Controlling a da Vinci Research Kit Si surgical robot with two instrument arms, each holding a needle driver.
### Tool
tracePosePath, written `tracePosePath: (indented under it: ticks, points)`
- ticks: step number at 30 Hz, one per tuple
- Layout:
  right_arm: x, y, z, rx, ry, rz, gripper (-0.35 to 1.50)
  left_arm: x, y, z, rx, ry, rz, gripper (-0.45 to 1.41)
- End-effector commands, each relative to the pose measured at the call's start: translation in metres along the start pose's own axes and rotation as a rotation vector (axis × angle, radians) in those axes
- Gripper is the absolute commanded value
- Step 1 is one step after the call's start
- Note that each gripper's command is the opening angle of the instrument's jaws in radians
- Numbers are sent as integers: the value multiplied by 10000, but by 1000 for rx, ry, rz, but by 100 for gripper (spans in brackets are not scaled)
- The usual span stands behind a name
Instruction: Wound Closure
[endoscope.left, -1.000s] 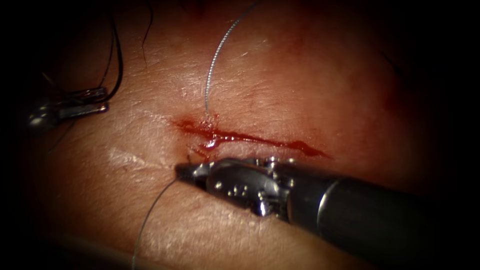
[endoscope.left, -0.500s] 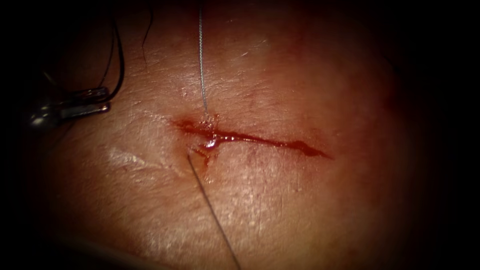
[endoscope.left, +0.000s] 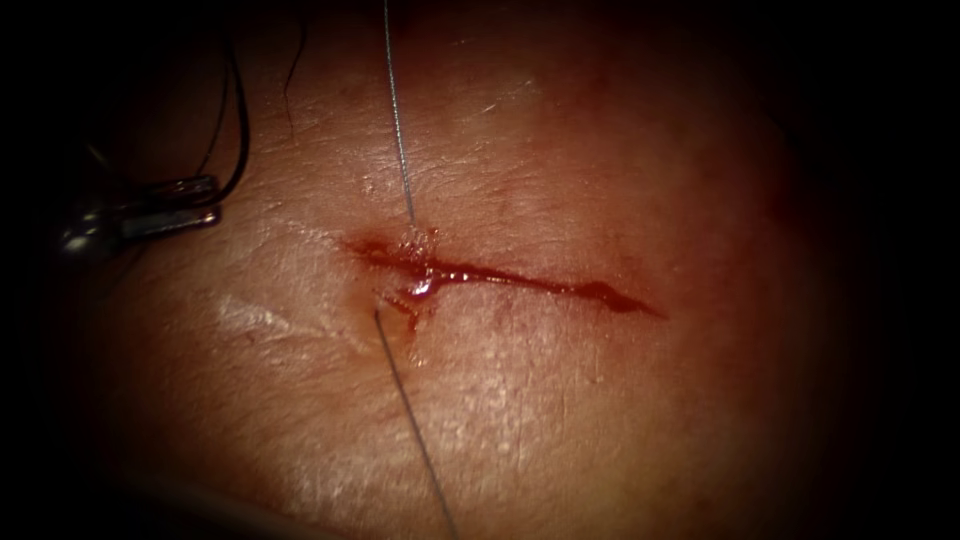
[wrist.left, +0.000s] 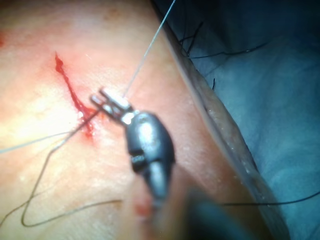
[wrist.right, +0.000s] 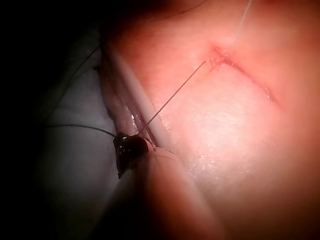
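Thread crosses the cut close to its left end. One taut strand rises from the tissue just above the cut. The other leaves the skin just below it and runs straight down and a little to the right. A bead of red fluid sits in the cut between the two points.

In the right wrist view, the lower strand runs in a straight line to the right end effector, which seems closed on it, right at the tissue edge. The left end effector lies far to the left of the cut. A dark thread runs into its jaws. Where the needle lies I cannot tell.

With both strands tight, I judge the step to be drawing thread through this one bite. To do it well, the pull should stay in line with the strand where it leaves the skin. A sideways drag would saw at the exit point and tear the lip of the cut. Tension should be steady and light, enough to take up slack but not to pucker the tissue. The grip on the thread should stay firm and unshifting so the strand is not frayed. The dark thread should be kept clear of the working strand.
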Motion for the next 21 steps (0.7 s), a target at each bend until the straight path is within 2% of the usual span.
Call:
tracePosePath:
  ticks: [1, 2, 3, 8, 12, 13, 15, 18, 21]
  points:
    - [3, -5, 6, -53, 32, 14, 128, -7, 7, 0, -3, -2, -3, -45]
    - [0, 0, -4, -99, 56, 20, 142, -7, 7, 1, -2, -2, -3, -45]
    - [-3, 5, -11, -115, 62, 26, 147, -7, 7, 1, -2, -2, -3, -45]
    - [-38, 57, -73, -173, 78, 69, 147, -7, 8, 0, -3, -2, -4, -45]
    - [-64, 95, -93, -212, 81, 91, 147, -7, 8, 1, -2, -2, -4, -45]
    - [-76, 103, -108, -219, 119, 101, 147, -7, 8, 0, -3, -2, -4, -45]
    - [-87, 104, -129, -223, 178, 156, 147, -6, 7, -2, -5, -1, -4, -45]
    - [-90, 82, -168, -187, 218, 210, 147, -6, 7, -2, -5, -1, -4, -45]
    - [-91, 62, -203, -124, 331, 271, 147, -6, 7, -1, -4, -2, -5, -45]
